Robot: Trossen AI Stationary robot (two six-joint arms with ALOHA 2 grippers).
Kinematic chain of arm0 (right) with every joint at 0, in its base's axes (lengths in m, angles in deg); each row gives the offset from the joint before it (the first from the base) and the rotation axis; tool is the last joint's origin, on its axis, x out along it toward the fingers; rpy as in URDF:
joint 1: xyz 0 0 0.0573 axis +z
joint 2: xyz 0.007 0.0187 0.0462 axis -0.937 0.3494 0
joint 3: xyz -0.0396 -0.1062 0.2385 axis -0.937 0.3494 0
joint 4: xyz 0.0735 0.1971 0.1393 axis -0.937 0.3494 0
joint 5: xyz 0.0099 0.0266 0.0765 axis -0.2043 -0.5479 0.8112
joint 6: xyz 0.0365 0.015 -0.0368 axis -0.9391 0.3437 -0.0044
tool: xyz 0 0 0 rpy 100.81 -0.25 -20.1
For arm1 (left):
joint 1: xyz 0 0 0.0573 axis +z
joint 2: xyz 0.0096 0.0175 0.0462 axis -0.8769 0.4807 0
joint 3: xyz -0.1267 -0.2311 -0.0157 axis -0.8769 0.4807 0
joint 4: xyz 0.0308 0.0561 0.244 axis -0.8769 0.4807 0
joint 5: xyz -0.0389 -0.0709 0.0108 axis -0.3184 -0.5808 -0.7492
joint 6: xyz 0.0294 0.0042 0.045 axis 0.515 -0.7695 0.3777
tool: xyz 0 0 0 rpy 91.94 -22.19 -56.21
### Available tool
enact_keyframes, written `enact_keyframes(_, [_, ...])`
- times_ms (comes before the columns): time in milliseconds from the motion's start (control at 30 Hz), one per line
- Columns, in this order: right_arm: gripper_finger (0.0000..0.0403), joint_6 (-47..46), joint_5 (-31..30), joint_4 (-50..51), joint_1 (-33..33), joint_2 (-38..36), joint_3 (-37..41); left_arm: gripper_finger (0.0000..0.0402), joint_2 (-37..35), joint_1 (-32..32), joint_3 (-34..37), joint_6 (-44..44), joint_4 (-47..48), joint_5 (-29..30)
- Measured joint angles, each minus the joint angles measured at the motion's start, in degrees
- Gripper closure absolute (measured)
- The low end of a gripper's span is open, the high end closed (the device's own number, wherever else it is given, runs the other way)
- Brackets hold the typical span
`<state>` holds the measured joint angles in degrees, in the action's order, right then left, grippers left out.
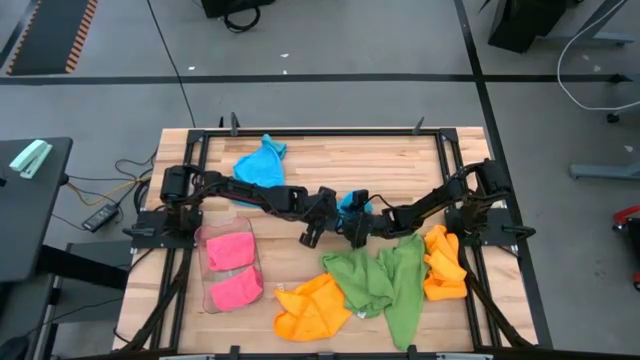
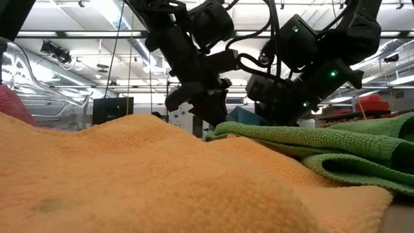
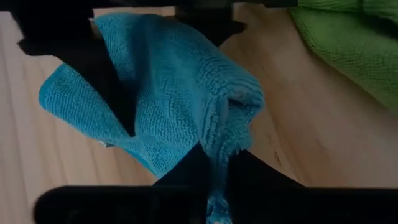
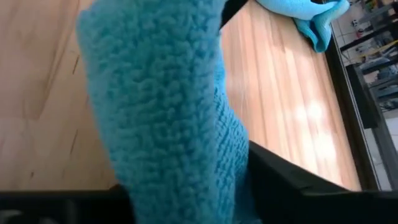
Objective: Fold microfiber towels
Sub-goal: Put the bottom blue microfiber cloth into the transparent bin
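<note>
A sky-blue towel (image 1: 352,203) hangs mid-table, pinched at its lower edge in the left gripper (image 3: 214,180) and being closed on by the right gripper (image 4: 205,180), with green towels (image 1: 385,280), orange towels (image 1: 312,308) and another blue towel (image 1: 262,163) lying nearby.

A robotics lab: a wooden tabletop (image 1: 400,160) on a black frame, grey floor (image 1: 330,40) with loose cables, ceiling strip lights (image 2: 123,10), monitors behind.
</note>
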<state>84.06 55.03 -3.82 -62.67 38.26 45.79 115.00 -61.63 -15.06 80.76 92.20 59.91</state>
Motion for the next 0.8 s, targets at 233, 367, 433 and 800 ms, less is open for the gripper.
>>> enact_keyframes(233, [0.0351, -1.6, 2.2, 3.0, 0.1, -1.3, 0.0, 0.0258, -3.9, -1.2, 0.0, -5.0, 3.7, 1.0])
enact_keyframes(367, [0.0361, -4.0, 2.3, 7.9, 0.0, -4.8, -0.2, 0.0223, -5.3, -1.4, 0.0, -10.8, 4.4, 1.4])
enact_keyframes(433, [0.0362, -5.7, 2.7, 9.8, -0.1, -7.1, -0.4, 0.0212, -5.5, -1.8, -0.1, -11.6, 3.5, 2.5])
enact_keyframes(800, [0.0364, -14.8, 9.9, 25.1, -0.4, -23.1, -0.3, 0.0206, -9.5, -3.1, 0.0, -8.8, -1.5, 13.5])
